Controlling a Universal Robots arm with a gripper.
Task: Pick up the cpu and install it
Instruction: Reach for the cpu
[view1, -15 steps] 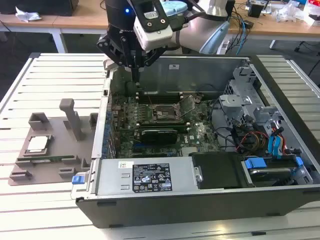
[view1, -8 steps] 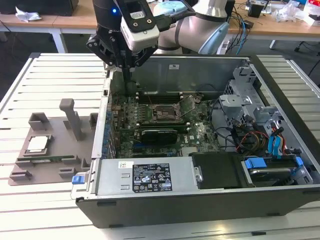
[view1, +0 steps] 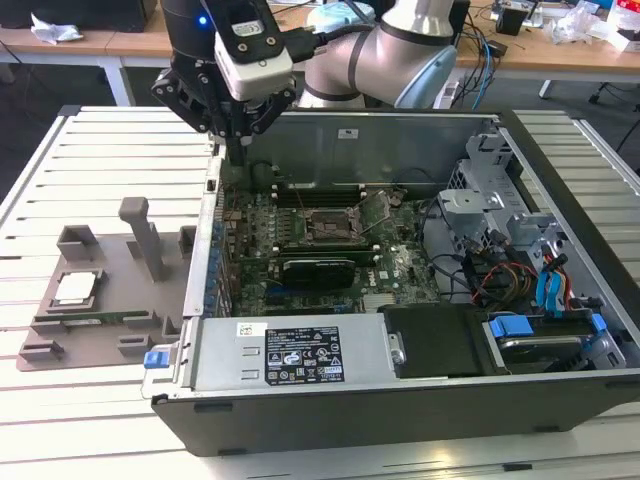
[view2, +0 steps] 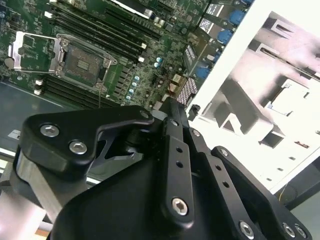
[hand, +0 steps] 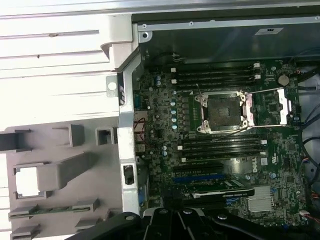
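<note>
Hovering with the gripper above the side wall of the open computer case, fingers drawn together and clamped on nothing. Not yet at the cpu, lying flat in its pocket of the grey tray on the slatted worktop: well below the gripper, off toward the exterior view's left, outside the case. Seen in the first wrist view too, as a pale square. On the gripper's other side, inside the case, the empty socket with its retaining frame flipped open.

To do the reach well, probably:
- Spread the fingers before descending, not during.
- Square the wrist to the pocket's sides first, then come straight down over the chip's middle.
- Keep clear of the tray's upright posts, standing nearer the gripper than the chip does.
- Close on two opposite edges, lightly and level, since a tilted chip would likely seat badly.
</note>
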